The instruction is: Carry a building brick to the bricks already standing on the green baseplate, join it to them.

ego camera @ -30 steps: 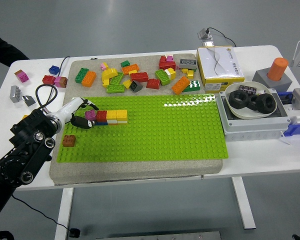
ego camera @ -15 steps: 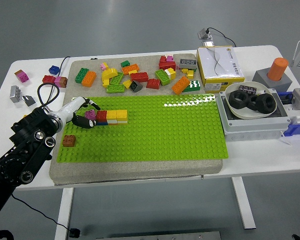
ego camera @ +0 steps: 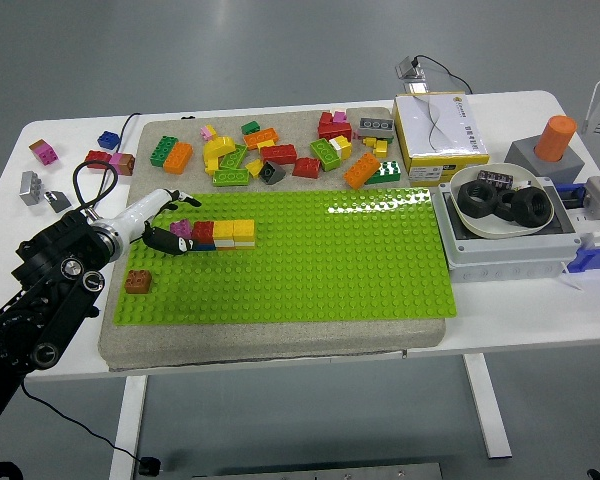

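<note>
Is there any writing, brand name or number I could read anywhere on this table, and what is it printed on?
No text here can be read out.
Yellow-sided box: small print in its white top's corner, too blurred to read.
Grey brick: a row of round marks, not legible as characters.
Building bricks, green baseplate, white bowl of black rings: no lettering visible.

Bright, even, sharp; glare on green baseplate [ego camera: 380, 205].
</note>
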### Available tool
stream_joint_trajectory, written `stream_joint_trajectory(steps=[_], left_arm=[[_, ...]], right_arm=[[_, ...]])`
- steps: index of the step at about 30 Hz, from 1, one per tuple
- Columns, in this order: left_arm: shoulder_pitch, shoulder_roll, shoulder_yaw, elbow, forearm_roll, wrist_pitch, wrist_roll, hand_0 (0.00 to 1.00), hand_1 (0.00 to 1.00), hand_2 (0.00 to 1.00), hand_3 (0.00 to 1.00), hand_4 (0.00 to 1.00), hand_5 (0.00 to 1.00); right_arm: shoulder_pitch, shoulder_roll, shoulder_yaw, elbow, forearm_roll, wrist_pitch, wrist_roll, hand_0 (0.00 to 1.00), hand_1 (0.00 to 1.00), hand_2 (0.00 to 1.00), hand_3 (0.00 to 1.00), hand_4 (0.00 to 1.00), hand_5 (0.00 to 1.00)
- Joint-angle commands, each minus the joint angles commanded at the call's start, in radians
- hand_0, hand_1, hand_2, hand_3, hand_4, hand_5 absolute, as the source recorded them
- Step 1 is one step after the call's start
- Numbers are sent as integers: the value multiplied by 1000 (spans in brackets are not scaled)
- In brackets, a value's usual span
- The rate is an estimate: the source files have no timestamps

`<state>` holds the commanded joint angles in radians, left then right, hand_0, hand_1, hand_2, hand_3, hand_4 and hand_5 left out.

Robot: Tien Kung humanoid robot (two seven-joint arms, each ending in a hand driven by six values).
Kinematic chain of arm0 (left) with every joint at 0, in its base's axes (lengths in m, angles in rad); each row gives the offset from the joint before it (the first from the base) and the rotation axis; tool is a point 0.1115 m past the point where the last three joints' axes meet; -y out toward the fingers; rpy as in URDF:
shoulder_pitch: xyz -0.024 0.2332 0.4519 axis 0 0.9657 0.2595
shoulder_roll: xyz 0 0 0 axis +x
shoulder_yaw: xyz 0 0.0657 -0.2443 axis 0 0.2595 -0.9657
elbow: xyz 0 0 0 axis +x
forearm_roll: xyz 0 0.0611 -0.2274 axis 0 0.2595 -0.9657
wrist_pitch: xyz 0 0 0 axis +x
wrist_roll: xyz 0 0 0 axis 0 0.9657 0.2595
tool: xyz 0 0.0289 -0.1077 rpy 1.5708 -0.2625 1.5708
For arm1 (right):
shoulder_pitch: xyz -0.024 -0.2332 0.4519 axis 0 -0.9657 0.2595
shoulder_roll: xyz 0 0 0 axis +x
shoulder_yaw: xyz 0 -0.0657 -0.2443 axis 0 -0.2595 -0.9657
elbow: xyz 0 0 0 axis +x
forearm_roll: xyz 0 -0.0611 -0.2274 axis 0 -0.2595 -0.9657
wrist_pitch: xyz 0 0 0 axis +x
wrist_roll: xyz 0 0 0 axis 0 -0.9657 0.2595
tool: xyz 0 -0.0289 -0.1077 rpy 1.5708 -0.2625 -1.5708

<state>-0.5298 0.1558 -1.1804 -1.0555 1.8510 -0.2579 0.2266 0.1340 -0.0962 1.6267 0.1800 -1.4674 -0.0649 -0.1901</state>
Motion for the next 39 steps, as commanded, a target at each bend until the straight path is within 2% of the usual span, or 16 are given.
stream_joint_trajectory(steps=[4, 5, 10, 11, 13, 15, 16, 17, 22, 23, 24, 30, 39], left_arm=[[69, -10, -67, -92, 31, 15, 7, 998, 965, 973, 848, 793, 2], [91, -11, -82, -119, 36, 28, 5, 998, 945, 941, 802, 832, 2], [194, 6, -117, -245, 65, 115, -31, 998, 945, 941, 802, 832, 2], [218, 10, -117, -271, 86, 138, -40, 998, 939, 932, 758, 912, 37], [262, 17, -105, -317, 130, 186, -55, 998, 939, 932, 758, 912, 37], [298, 18, -82, -339, 175, 237, -61, 998, 939, 932, 758, 912, 37], [310, 15, -69, -337, 194, 261, -61, 998, 939, 932, 758, 912, 37], [320, 10, -55, -332, 216, 287, -59, 994, 921, 898, 669, 974, 302], [335, -17, -16, -290, 273, 396, -54, 994, 921, 898, 669, 974, 302], [334, -20, -12, -283, 276, 411, -53, 995, 929, 914, 679, 976, 369], [333, -22, -8, -276, 278, 422, -52, 995, 929, 914, 679, 976, 369], [321, -17, 14, -242, 296, 452, -41, 997, 936, 932, 690, 976, 381], [301, -18, 12, -187, 297, 448, -35, 998, 936, 932, 694, 976, 378]], right_arm=[[-10, -2, -2, 0, 10, 0, 0, 600, 585, 636, 672, 612, 785], [-12, -2, -1, 0, 10, 1, -1, 598, 584, 636, 678, 608, 779], [-22, -1, -2, 0, 22, 4, -2, 598, 584, 636, 678, 608, 779], [-24, 0, -3, 0, 28, 4, -3, 597, 584, 641, 693, 608, 776], [-28, 0, -5, 0, 35, 6, -4, 597, 584, 641, 693, 608, 776], [-29, 1, -5, 0, 35, 8, -6, 597, 584, 641, 693, 608, 776], [-29, 2, -5, 0, 34, 9, -7, 597, 584, 641, 693, 608, 776], [-30, 2, -4, 0, 32, 10, -8, 594, 585, 646, 695, 605, 779], [-30, 4, -2, 0, 26, 14, -11, 594, 585, 646, 695, 605, 779], [-30, 4, -1, 0, 25, 14, -11, 597, 583, 646, 700, 605, 781], [-30, 5, 0, 0, 23, 14, -11, 597, 583, 646, 700, 605, 781], [-29, 5, 7, 0, 16, 18, -11, 599, 581, 646, 714, 608, 782], [-27, 4, 10, 0, 12, 21, -10, 600, 583, 646, 715, 607, 778]])
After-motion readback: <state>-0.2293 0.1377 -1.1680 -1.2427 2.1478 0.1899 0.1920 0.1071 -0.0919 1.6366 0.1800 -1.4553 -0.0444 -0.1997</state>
